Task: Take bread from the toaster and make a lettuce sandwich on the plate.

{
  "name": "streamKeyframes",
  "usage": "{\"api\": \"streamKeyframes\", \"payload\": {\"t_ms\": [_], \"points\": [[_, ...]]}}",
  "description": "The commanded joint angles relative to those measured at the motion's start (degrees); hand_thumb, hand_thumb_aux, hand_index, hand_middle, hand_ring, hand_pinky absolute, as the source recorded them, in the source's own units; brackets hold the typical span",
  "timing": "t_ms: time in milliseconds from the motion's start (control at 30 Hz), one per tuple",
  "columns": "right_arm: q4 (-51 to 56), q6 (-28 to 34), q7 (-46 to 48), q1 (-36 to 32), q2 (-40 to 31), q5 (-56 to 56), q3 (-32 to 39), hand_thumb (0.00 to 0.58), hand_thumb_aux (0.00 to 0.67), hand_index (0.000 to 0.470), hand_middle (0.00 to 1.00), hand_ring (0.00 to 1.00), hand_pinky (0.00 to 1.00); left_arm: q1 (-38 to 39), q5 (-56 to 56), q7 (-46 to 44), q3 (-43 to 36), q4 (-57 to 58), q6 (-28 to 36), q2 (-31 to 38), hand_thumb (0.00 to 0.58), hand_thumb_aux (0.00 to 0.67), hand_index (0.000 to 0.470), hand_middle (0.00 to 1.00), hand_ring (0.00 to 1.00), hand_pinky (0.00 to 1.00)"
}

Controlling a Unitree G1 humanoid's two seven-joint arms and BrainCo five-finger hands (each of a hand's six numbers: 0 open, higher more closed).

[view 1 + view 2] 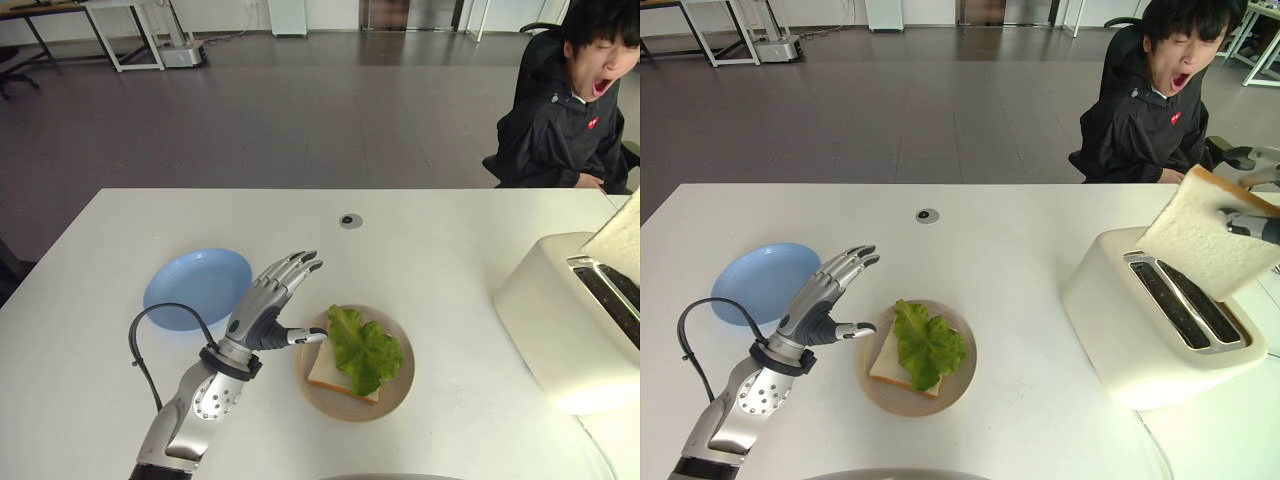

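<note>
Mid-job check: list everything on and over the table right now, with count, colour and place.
table: one, white, bears everything below
blue plate: one, light blue, near the table's left side, bare
tan plate: one, beige, front centre
bread slice: one, white, lying on the tan plate
lettuce leaf: one, green, on top of that slice
toaster: one, white, right side, slots facing up
second bread slice: one, white, tilted in the air above the toaster
round fitting: one, grey, set in the tabletop behind the plates
cable: one, black, looping by the left wrist
left hand: open, between the two plates
right hand: holds the second bread slice
</note>
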Motion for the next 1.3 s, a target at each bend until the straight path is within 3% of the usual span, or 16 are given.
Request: {"api": "streamKeyframes", "payload": {"t_ms": [33,133,233,400,533,633,700,867,1300], "points": [[-4.06,-0.11,2.82,-6.95,-0.81,12.48,6.93,0.580,0.670,0.470,0.00,0.00,0.00,0.16,0.60,0.67,1.49,-0.13,-0.57,1.02,0.000,0.000,0.000,0.00,0.00,0.00],[-8.67,6.95,5.04,-15.37,1.42,27.51,18.27,0.580,0.670,0.470,0.00,0.00,0.00,-0.07,1.81,1.70,2.26,-0.40,-1.56,1.56,0.000,0.000,0.000,0.00,0.00,0.00],[-11.79,17.63,3.72,-22.93,6.38,33.43,31.69,0.580,0.670,0.470,0.00,0.00,0.00,-0.14,3.14,3.66,3.56,-0.87,-3.57,2.51,0.000,0.000,0.000,0.00,0.00,0.00],[-11.37,28.89,0.55,-29.02,20.00,29.84,52.69,0.580,0.670,0.470,0.00,0.00,0.00,0.99,6.80,7.30,5.83,-2.84,-6.79,4.26,0.000,0.000,0.000,0.00,0.00,0.00],[-6.03,30.98,-1.56,-29.88,28.70,23.47,63.08,0.580,0.670,0.470,0.00,0.00,0.00,2.98,7.45,8.71,8.52,-4.61,-7.75,4.95,0.000,0.000,0.000,0.00,0.00,0.00],[-3.22,30.87,-2.29,-29.70,32.40,20.28,66.22,0.580,0.670,0.470,0.00,0.00,0.00,3.67,7.66,8.92,8.91,-5.48,-8.34,4.99,0.005,0.003,0.002,0.00,0.00,0.00],[-1.95,30.29,-2.07,-29.64,33.49,18.58,67.03,0.580,0.670,0.470,0.00,0.00,0.00,4.05,7.97,8.75,8.74,-6.03,-8.73,4.85,0.049,0.029,0.020,0.00,0.00,0.00],[0.90,28.59,-1.05,-29.01,34.70,15.05,68.49,0.580,0.670,0.470,0.00,0.00,0.00,4.53,8.17,8.38,9.09,-7.33,-9.66,5.12,0.045,0.026,0.018,0.00,0.00,0.00],[9.10,19.00,-2.25,-25.14,36.26,3.12,72.35,0.580,0.670,0.470,0.00,0.00,0.00,6.54,7.85,4.54,7.71,-8.65,-15.96,8.22,0.220,0.142,0.100,0.00,0.00,0.00]]}}
